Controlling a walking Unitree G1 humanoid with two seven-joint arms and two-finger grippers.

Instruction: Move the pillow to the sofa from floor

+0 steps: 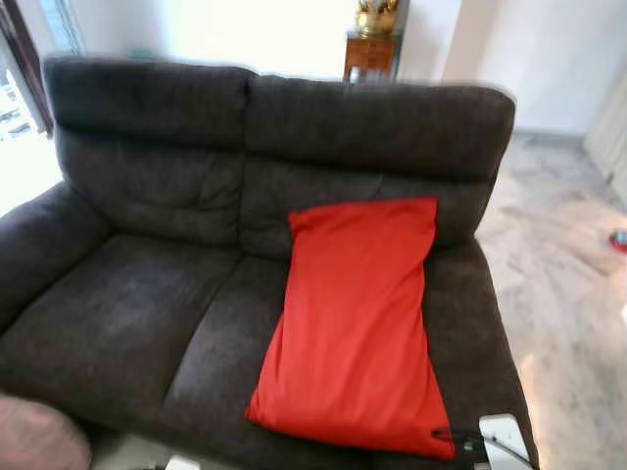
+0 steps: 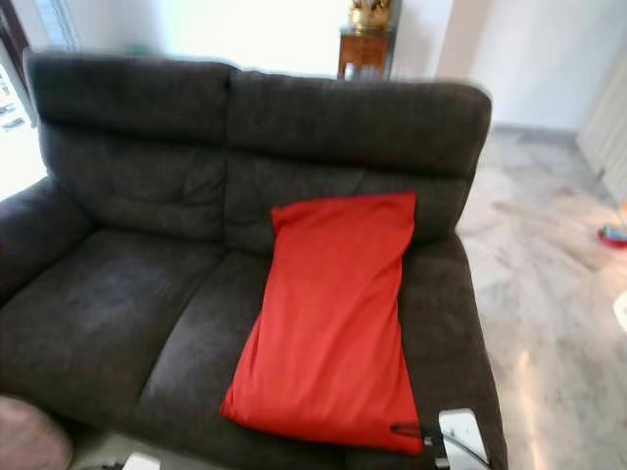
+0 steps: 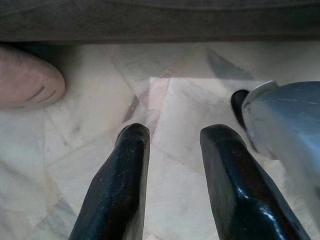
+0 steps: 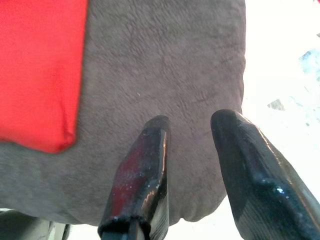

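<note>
A dark grey two-seat fabric sofa takes up most of the head views, seen from the front and slightly above. At the far left, low down beside the sofa's front edge, a rounded pale pink cushion-like object rests on the floor; what it is exactly cannot be told. The left gripper hangs low over the pale marble tile floor, its two black fingers spread with bare tile visible between them, holding nothing. Part of a silver arm shows close beside it in the left wrist view.

On the sofa's right seat lies the long bright red fabric pillow — its upper end leans against the backrest and its lower end reaches the front edge of the seat cushion. Just right of the pillow's lower corner, the right gripper hovers near the sofa's right front corner, fingers parted and empty, apart from the pillow.

Behind the sofa, towards the right, stands a small brown wooden cabinet with a golden ornament on top. Marble floor stretches away on the right — a small red-and-blue object lies there, too small to identify.
</note>
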